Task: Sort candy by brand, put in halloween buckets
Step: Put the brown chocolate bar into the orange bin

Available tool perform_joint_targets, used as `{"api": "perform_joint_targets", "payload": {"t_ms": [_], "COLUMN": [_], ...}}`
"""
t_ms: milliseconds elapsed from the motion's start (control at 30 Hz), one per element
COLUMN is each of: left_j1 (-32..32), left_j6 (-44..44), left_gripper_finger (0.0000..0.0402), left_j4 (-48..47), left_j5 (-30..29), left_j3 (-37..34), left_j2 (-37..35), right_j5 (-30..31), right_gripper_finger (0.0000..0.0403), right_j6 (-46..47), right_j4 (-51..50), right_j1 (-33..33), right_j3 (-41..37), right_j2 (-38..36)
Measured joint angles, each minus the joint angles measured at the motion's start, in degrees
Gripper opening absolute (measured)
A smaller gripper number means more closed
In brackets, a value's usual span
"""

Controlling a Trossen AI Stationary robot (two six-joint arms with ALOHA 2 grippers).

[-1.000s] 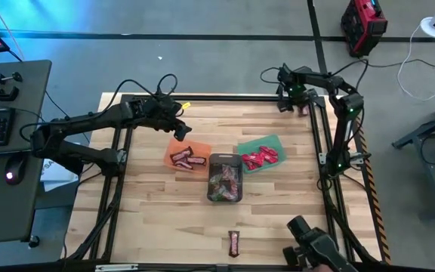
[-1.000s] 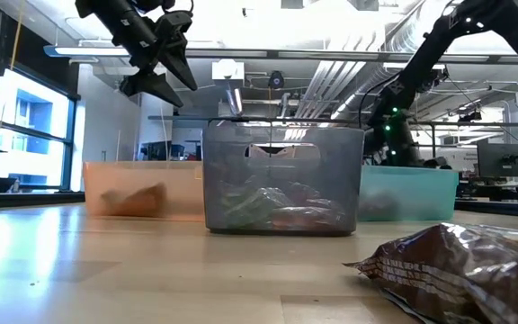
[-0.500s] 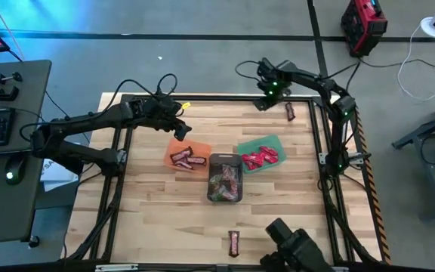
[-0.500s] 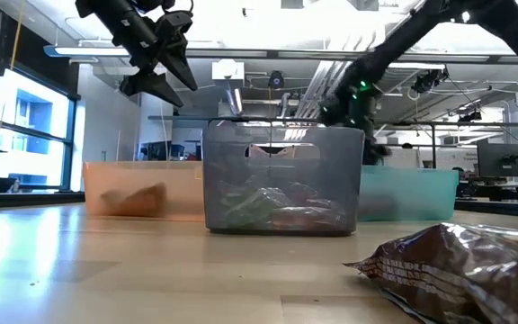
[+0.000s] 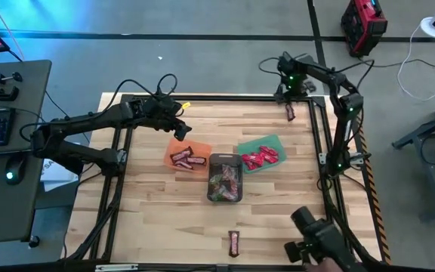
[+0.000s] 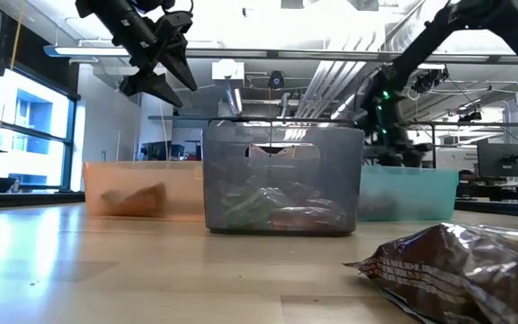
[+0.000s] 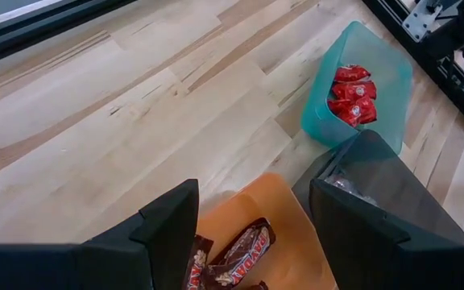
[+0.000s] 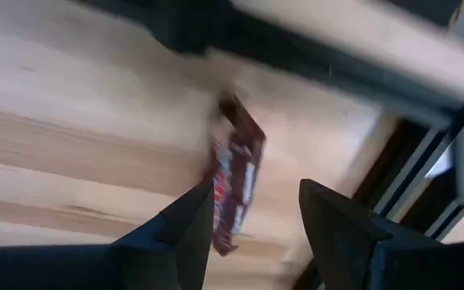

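My right gripper (image 5: 289,89) hangs open above the table's far right corner, fingers pointing down. A brown candy bar (image 8: 234,173) lies flat on the wood below it, untouched; the high view shows that bar (image 5: 290,112) too. My left gripper (image 7: 252,221) waits open above the orange bucket (image 5: 186,156), which holds brown bars (image 7: 240,251). The green bucket (image 5: 259,153) holds red candy (image 7: 353,97). The dark grey bucket (image 5: 224,178) between them holds mixed small pieces. Another brown bar (image 5: 234,242) lies near the table's front edge.
The black frame rails (image 5: 319,128) run along the table's right and far edges, close to my right gripper. A dark device (image 5: 316,238) reaches in at the near right corner. In the low view the near brown bar (image 6: 461,265) lies in front of the buckets.
My right gripper has risen off the brown bar at the far right corner. It swung toward the table's left and then came back over the bar. The bar lies on the wood. My left arm has kept still.
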Motion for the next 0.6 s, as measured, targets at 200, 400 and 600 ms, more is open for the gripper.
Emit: {"api": "perform_joint_targets", "payload": {"t_ms": [200,400,600], "left_j1": [0.0,0.0,0.0], "left_j6": [0.0,0.0,0.0], "left_gripper_finger": [0.0227,0.0227,0.0227], "left_j4": [0.0,0.0,0.0], "left_j5": [-0.1,-0.2,-0.2], "left_j3": [0.0,0.0,0.0], "left_j2": [0.0,0.0,0.0], "right_j5": [-7.9,-8.3,-8.0], "right_gripper_finger": [0.0177,0.0177,0.0170], "right_j6": [0.7,1.8,-1.1], "right_j4": [5.5,10.7,11.7], "right_j1": [-2.9,-2.0,-1.3], "right_j3": [-5.5,-9.1,-11.2], "right_j2": [0.0,0.0,0.0]}}
